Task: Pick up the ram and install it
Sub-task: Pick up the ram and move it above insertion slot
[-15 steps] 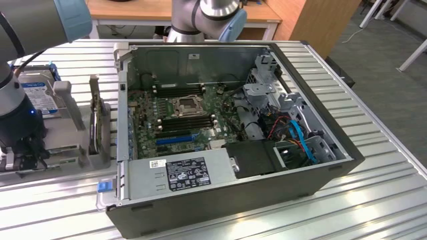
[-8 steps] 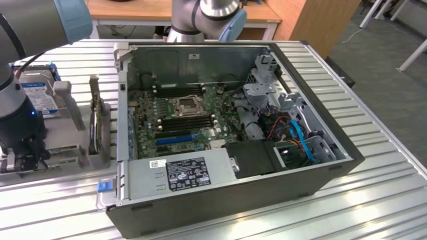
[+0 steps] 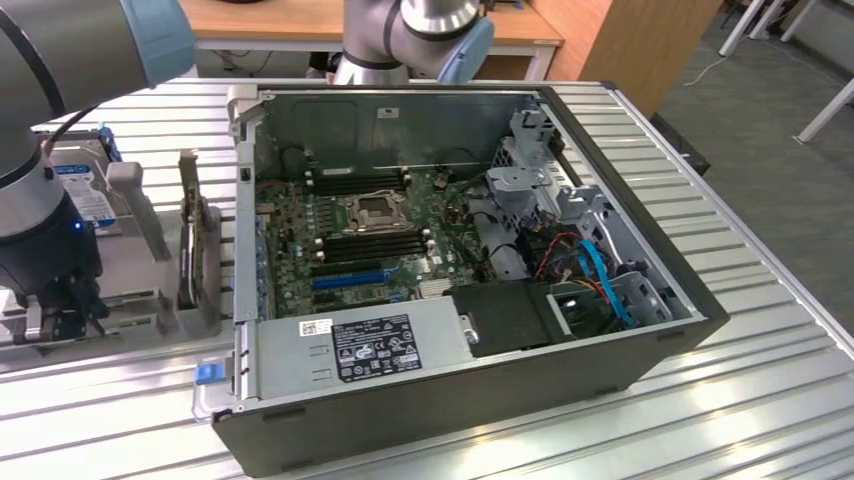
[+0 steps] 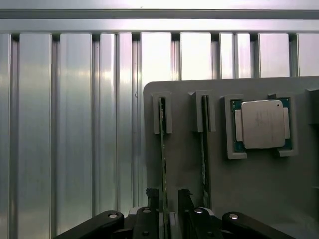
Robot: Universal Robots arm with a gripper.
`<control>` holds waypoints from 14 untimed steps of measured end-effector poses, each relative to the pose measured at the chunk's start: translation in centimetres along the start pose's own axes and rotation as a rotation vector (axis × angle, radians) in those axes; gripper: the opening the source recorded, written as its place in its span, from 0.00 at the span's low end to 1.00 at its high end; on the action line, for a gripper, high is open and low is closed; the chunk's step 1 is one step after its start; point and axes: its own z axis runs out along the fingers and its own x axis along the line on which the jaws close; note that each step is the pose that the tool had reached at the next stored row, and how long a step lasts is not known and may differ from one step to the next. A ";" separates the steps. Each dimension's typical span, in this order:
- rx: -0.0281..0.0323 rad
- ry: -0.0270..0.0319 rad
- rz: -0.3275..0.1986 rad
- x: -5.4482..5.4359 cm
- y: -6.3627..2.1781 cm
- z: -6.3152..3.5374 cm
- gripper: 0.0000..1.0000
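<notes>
Two green ram sticks stand on edge in slots of a grey holder. My gripper is open and low over the holder. One ram stick runs between its dark fingertips, with a small gap on each side. The second ram stick stands parallel, just outside the fingers. In the exterior view the gripper is at the far left, over the grey holder and beside the open computer case. The motherboard's black memory slots lie inside the case near the processor socket.
A square silver processor chip sits in its own recess on the holder. A hard drive with a blue label and a thin upright card stand near the arm. The case walls, drive cage and cables surround the motherboard. Everything rests on a ribbed metal table.
</notes>
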 end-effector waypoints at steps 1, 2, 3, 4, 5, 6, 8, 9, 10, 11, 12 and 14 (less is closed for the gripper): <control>0.0000 0.0000 0.000 0.0 -0.12 0.00 0.29; 0.0001 -0.0001 0.000 0.0 -0.23 0.00 0.29; 0.0001 -0.0001 0.000 0.0 -0.32 -0.01 0.29; 0.0001 -0.0001 0.000 0.0 -0.34 0.00 0.29; 0.0000 -0.0001 0.000 0.0 -0.34 -0.01 0.29; 0.0000 -0.0001 0.000 0.0 -0.34 -0.01 0.29; -0.0001 0.0000 0.000 0.1 -0.35 -0.02 0.29; 0.0000 0.0000 0.000 0.2 -0.35 -0.01 0.29; -0.0001 0.0001 0.000 0.2 -0.35 -0.02 0.29; 0.0000 0.0000 0.000 0.2 -0.35 -0.01 0.29; 0.0000 0.0000 0.000 0.2 -0.35 -0.02 0.29; 0.0002 -0.0003 0.000 0.2 -0.35 0.08 0.29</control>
